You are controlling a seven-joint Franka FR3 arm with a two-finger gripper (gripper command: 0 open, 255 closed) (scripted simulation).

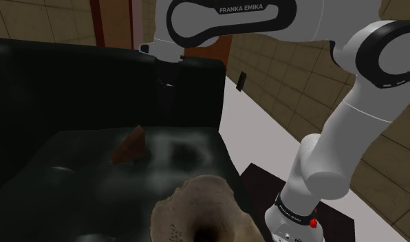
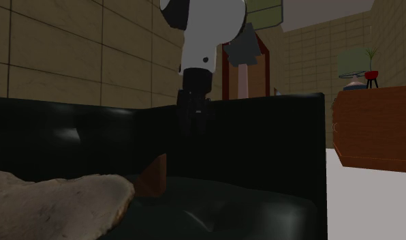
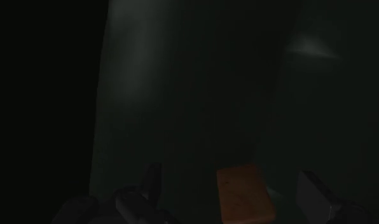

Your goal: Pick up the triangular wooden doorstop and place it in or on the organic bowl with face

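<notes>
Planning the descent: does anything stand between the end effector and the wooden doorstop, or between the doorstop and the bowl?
Nothing visible does. The open end effector hangs above the doorstop with only air between them. Between the doorstop and the bowl lies only bare black sofa seat.

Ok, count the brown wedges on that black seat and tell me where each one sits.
1. The brown wedge lies on the black seat, past the beige bowl, below the open tool and untouched by it. The bowl may hide others.
</notes>
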